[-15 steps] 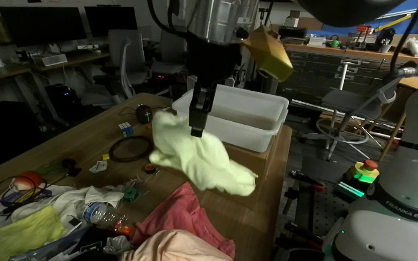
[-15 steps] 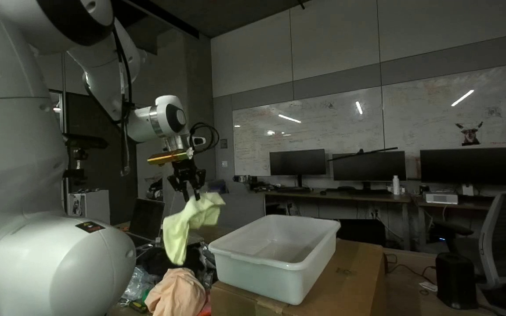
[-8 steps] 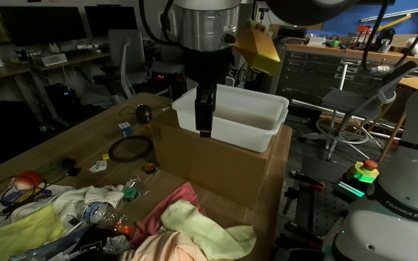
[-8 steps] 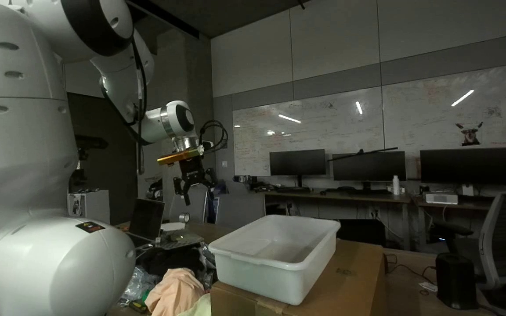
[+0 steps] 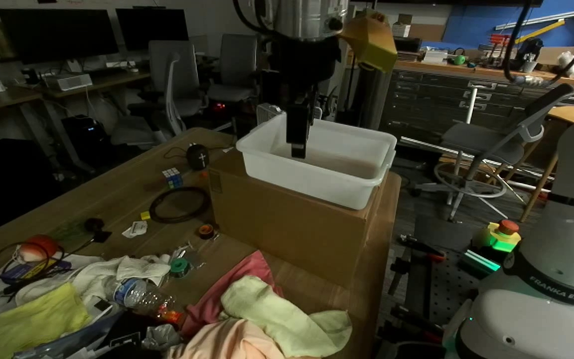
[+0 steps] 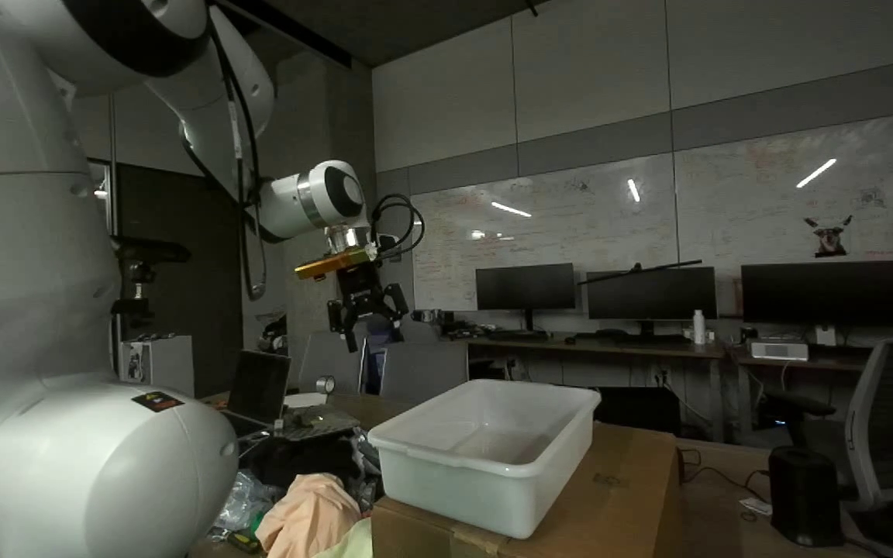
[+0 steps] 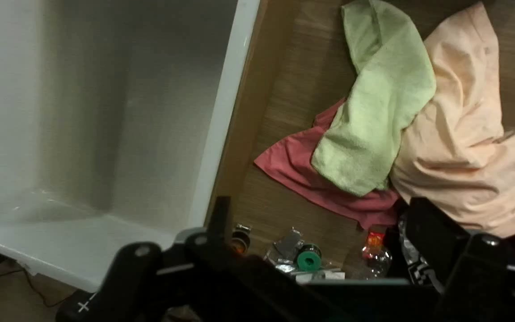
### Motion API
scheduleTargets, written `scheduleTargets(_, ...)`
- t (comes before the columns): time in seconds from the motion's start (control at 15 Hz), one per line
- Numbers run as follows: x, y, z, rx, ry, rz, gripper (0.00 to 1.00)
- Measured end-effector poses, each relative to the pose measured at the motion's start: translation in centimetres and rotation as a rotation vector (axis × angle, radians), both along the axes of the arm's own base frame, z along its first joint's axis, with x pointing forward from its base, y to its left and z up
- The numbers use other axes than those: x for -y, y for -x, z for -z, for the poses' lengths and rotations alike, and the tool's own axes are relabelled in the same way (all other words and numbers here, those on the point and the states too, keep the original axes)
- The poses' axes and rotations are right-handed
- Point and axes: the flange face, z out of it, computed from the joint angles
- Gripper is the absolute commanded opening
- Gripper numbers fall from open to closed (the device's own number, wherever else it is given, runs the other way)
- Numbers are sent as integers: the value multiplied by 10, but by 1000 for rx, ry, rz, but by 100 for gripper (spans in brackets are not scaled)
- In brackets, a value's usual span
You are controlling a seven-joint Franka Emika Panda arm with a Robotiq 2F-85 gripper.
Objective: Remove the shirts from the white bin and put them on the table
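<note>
My gripper (image 6: 374, 341) hangs in the air higher than the white bin (image 6: 454, 488), its fingers spread wide and nothing between them. In the wrist view the gripper (image 7: 320, 203) reaches from near the bin's rim (image 7: 221, 112) across to the clothes. A pale green shirt (image 7: 373, 107) lies on the table (image 5: 152, 239), overlapping a red-pink shirt (image 7: 293, 165) and touching a peach shirt (image 7: 458, 147). Only bare walls and floor show inside the bin. In an exterior view only a small part of the green shirt shows beside the peach one.
The bin stands on a cardboard box (image 5: 287, 234). A plastic bottle (image 5: 140, 294), a yellow cloth (image 5: 33, 319), a white cloth (image 5: 142, 269), a green spool (image 5: 179, 267) and a cable loop (image 5: 180, 204) lie on the table. A black speaker (image 5: 197, 157) stands behind.
The gripper has opened and let go of the pale green shirt, which dropped onto the pink and peach ones. Since then the empty gripper has risen and shifted towards the bin.
</note>
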Motion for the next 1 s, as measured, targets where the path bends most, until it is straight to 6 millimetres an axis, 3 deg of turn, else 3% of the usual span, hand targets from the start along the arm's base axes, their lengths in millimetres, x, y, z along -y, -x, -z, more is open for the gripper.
scheduleTargets(0.27,36,34,-12,129,-133,71,100)
scheduleTargets(0.53,69,73,-8,272,-231,119,100)
scheduleTargets(1.0,97,108,8,370,-307,181,100)
